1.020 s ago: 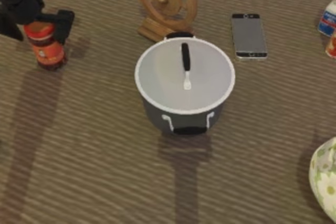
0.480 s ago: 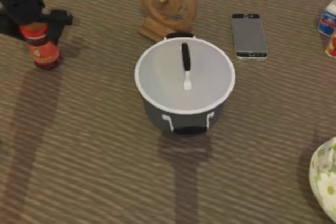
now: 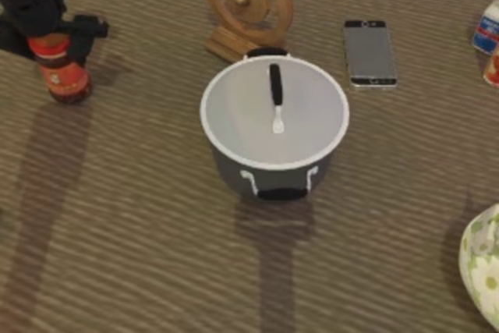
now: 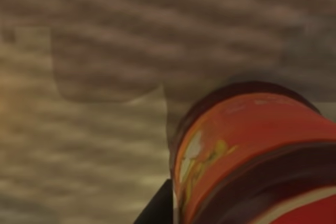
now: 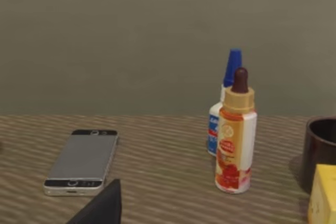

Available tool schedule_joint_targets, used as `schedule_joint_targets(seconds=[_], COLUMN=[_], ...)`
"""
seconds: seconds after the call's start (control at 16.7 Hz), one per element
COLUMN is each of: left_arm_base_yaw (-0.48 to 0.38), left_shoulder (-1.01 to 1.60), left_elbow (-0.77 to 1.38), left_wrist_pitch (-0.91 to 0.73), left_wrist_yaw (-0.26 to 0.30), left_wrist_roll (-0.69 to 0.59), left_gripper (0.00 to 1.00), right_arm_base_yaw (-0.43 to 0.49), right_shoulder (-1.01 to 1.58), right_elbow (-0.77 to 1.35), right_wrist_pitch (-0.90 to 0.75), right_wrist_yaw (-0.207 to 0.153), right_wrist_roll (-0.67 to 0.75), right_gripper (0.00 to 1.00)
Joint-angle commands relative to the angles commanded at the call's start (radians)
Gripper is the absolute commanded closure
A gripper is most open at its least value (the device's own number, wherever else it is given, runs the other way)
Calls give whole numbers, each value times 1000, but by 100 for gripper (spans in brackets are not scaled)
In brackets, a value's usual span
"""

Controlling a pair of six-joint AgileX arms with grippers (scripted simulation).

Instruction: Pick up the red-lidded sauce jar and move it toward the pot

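Observation:
The red-lidded sauce jar (image 3: 61, 72) stands at the far left of the striped cloth, well to the left of the pot. My left gripper (image 3: 51, 40) comes down over it and is shut on the jar just below its lid. In the left wrist view the jar (image 4: 252, 150) fills the near corner, with one dark finger (image 4: 157, 208) against its side. Whether its base touches the cloth I cannot tell. The pot (image 3: 274, 115), dark grey with a white-rimmed lid and black handle, sits at the centre. A dark part of my right gripper (image 5: 102, 209) shows only in the right wrist view.
A wooden wheel ornament (image 3: 245, 5) stands right behind the pot. A phone (image 3: 369, 52) lies to its right. A white bottle (image 3: 488, 27) and an orange bottle (image 3: 493, 68) stand at the right edge, and a green-flowered bowl (image 3: 483, 263) at the lower right. A dark cup (image 5: 321, 150) stands by a yellow box (image 5: 323, 195).
The left gripper's fingers have closed in on the jar, and the jar has shifted slightly to the left. In the last half second almost nothing moved.

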Motion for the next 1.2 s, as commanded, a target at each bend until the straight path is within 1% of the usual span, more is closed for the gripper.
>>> schedule_joint_targets(seconds=[0.54,0.72,1.02,1.2], left_arm_base_yaw=[1,6,18,23], left_shoulder=[-15,-116,-411,-500], left_elbow=[-15,-111,-365,-451], left_wrist_pitch=[-2,-10,-37,-48], left_wrist_yaw=[-1,-3,-5,-6], left_wrist_roll=[0,0,1,1], left_gripper=[100,100,100,100], right_arm_base_yaw=[0,0,0,0], right_shoulder=[0,0,0,0], right_elbow=[0,0,0,0], right_wrist_pitch=[0,0,0,0], right_wrist_yaw=[0,0,0,0], right_wrist_roll=[0,0,0,0], right_gripper=[0,0,0,0])
